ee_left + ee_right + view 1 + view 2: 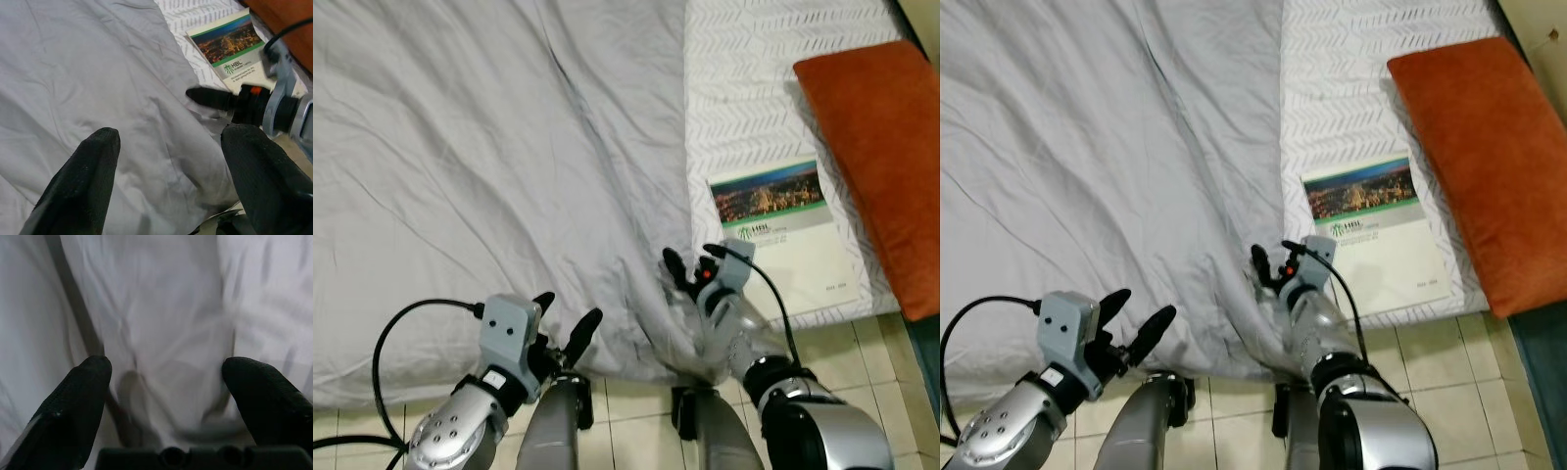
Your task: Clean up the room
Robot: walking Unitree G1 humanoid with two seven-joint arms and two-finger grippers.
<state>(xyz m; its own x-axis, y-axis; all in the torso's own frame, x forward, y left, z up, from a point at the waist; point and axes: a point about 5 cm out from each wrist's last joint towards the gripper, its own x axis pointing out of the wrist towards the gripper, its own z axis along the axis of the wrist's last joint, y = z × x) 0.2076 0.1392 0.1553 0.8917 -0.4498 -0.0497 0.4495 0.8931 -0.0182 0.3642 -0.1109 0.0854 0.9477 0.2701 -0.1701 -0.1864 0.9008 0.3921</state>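
Wrinkled grey cloth duvet [489, 147] covers the bed, its near edge hanging directly ahead of both grippers. Right gripper [690, 269], nearer the corner fold, fingers spread, apparently pressing into cloth. Left gripper [566, 318] released, just short of the edge.

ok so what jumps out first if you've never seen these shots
The big grey sheet covers most of the bed, its edge bunched near the robot. The right pincer sits open on that bunched edge, and the left pincer hangs open above the sheet's near hem. To the robot's right, a booklet lies on the bare white mattress beside an orange pillow.
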